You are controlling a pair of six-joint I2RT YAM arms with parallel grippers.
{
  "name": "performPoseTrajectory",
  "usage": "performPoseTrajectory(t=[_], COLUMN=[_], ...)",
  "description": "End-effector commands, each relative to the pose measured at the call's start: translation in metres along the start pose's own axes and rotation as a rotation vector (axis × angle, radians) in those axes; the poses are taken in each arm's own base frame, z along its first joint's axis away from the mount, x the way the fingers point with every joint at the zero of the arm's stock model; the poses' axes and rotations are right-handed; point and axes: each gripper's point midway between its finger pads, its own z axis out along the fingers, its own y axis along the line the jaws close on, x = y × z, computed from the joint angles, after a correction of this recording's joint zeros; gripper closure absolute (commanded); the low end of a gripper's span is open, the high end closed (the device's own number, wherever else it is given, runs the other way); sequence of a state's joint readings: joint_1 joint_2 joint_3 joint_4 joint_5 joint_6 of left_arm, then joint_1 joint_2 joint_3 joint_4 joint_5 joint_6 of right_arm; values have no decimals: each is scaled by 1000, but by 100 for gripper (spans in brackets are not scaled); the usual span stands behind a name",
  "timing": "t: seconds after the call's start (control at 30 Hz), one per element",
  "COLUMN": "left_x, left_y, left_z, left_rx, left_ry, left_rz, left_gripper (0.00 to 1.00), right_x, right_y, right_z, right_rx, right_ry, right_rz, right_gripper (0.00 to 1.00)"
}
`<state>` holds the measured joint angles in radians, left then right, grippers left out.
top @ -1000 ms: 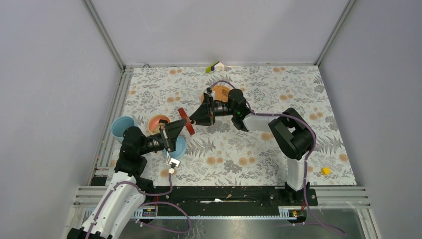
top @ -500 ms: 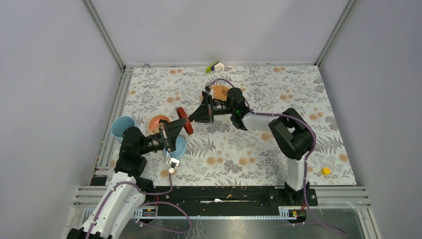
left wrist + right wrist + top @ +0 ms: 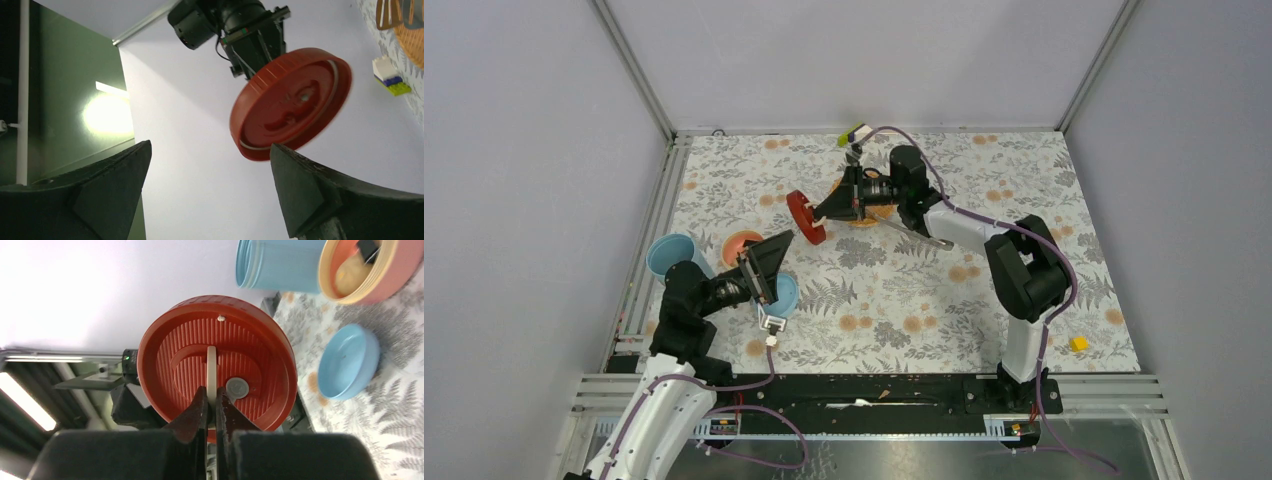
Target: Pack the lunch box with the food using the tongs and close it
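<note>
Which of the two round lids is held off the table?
The red lid: the right gripper pinches its centre ridge and holds it in the air. The light blue lid lies on the table.

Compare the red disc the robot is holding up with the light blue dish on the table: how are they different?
The red disc is held in the air on edge, pinched at a pale strip in its middle by the right gripper; the light blue dish lies flat on the tablecloth, hollow side up. The red disc has a ribbed face; the light blue dish looks smooth. Both are round and shallow.
</note>
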<state>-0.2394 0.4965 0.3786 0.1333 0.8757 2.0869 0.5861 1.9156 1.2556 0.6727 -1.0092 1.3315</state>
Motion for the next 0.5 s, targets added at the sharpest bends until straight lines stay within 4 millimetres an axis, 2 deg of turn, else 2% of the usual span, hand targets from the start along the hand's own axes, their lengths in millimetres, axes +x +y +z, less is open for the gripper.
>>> performPoseTrajectory(t=[0.0, 0.13, 0.27, 0.37, 0.47], left_x=[31, 53, 74, 101, 124], left_y=[19, 14, 20, 24, 24], left_z=[-13, -24, -34, -38, -33], left_rx=[46, 105, 108, 57, 61], left_ry=[141, 242, 346, 478, 603], left_rz=[59, -210, -498, -838, -1252], left_gripper=[1, 1, 1, 1, 1], right_x=[-20, -39, -55, -65, -79], right_y=[38, 38, 31, 26, 23], right_z=[-16, -29, -43, -53, -62], right_rx=[76, 172, 256, 319, 386], right_ry=[-70, -116, -147, -164, -176], right_rz=[-289, -434, -523, -569, -616], right_gripper=[100, 100, 100, 100, 100])
